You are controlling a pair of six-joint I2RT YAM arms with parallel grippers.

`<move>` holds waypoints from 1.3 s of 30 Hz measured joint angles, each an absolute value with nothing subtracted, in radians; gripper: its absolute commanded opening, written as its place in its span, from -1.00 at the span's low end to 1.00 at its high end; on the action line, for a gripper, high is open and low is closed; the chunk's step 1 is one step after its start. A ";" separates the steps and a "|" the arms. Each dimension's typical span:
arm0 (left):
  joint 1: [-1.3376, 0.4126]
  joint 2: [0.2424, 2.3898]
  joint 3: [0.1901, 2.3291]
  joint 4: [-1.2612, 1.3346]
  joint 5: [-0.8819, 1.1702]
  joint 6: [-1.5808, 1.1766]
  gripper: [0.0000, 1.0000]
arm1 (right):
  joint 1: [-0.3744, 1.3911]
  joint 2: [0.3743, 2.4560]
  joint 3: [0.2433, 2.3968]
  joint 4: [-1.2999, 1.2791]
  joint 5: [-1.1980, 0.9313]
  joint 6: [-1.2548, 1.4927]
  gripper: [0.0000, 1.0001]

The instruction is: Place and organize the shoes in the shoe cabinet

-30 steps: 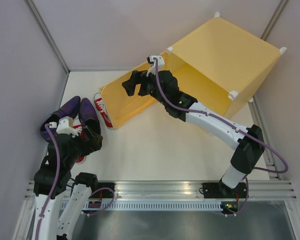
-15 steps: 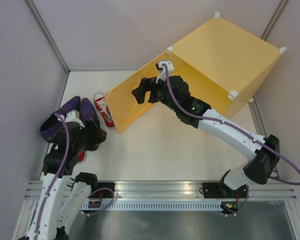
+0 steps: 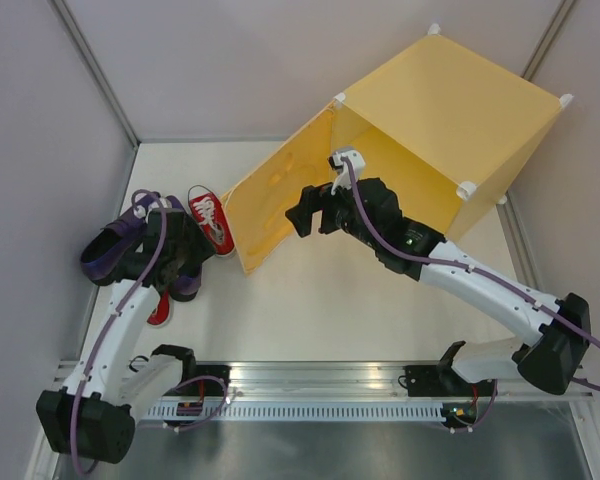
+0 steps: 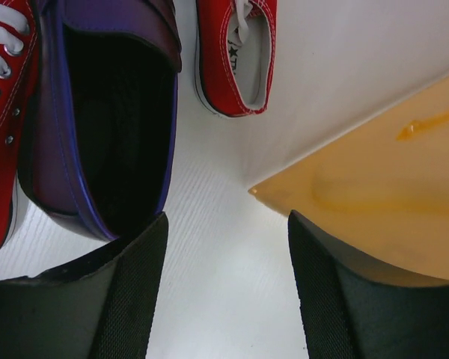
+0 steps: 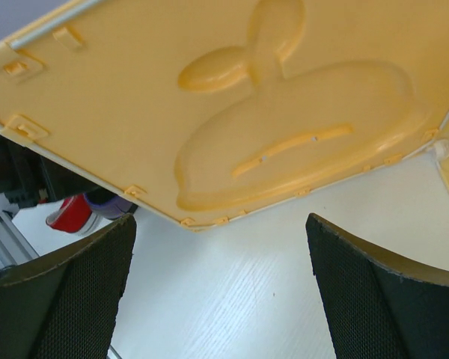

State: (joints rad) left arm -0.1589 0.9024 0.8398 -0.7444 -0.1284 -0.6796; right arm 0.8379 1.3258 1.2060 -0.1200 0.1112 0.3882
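I count two red sneakers [image 3: 208, 220] and two purple loafers [image 3: 105, 256]; one sneaker's inside print shows a star, letters unreadable. Left gripper [image 4: 226, 224] and right gripper [image 5: 221, 224] both stand spread, gripping nothing.

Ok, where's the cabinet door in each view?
Top external: door centre, swung open from the shoe cabinet.
Left wrist: door at right edge, one corner showing.
Right wrist: door fills upper frame, apple emboss facing.
Shared landmark: red sneaker just beyond the door.

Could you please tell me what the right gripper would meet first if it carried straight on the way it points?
Probably the cabinet door, its apple-embossed face straight ahead of the right gripper; depth is unclear.
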 measured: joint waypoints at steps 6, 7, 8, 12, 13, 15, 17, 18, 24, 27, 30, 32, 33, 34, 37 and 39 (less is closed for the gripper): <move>-0.159 1.086 0.878 -0.660 -0.166 -0.711 0.28 | 0.838 1.309 1.149 -0.125 0.106 0.386 0.95; -0.159 1.118 0.886 -0.649 -0.175 -0.714 0.27 | 0.838 1.307 1.144 -0.124 0.105 0.385 0.95; -0.159 1.148 0.896 -0.640 -0.182 -0.715 0.27 | 0.838 1.304 1.140 -0.124 0.105 0.384 0.95; -0.159 1.279 0.945 -0.603 -0.208 -0.719 0.25 | 0.838 1.286 1.124 -0.122 0.102 0.376 0.95; -0.159 1.320 0.960 -0.593 -0.213 -0.719 0.24 | 0.838 1.283 1.120 -0.121 0.102 0.373 0.95; -0.159 1.399 0.995 -0.581 -0.233 -0.719 0.23 | 0.838 1.275 1.114 -0.120 0.101 0.370 0.95; -0.156 1.454 1.017 -0.573 -0.240 -0.719 0.23 | 0.838 1.270 1.107 -0.118 0.097 0.369 0.95; -0.152 1.488 1.031 -0.567 -0.246 -0.719 0.22 | 0.838 1.266 1.102 -0.116 0.096 0.369 0.95; -0.134 1.628 1.080 -0.563 -0.262 -0.721 0.10 | 0.838 1.250 1.079 -0.113 0.091 0.358 0.95; -0.133 1.682 1.100 -0.558 -0.263 -0.722 -0.14 | 0.838 1.249 1.077 -0.112 0.091 0.351 0.94; -0.132 1.710 1.106 -0.556 -0.265 -0.722 -0.57 | 0.838 1.249 1.077 -0.109 0.087 0.348 0.95; -0.132 1.713 1.108 -0.561 -0.266 -0.721 -0.95 | 0.838 1.250 1.077 -0.105 0.084 0.347 0.94; -0.131 1.712 1.113 -0.567 -0.269 -0.715 -0.95 | 0.838 1.252 1.077 -0.101 0.084 0.347 0.94; -0.131 1.711 1.117 -0.569 -0.269 -0.712 -0.95 | 0.838 1.255 1.077 -0.097 0.083 0.347 0.94; -0.131 1.684 1.121 -0.570 -0.271 -0.707 -0.95 | 0.839 1.279 1.079 -0.081 0.075 0.347 0.94; -0.130 1.640 1.123 -0.578 -0.273 -0.698 -0.95 | 0.839 1.304 1.081 -0.076 0.067 0.348 0.93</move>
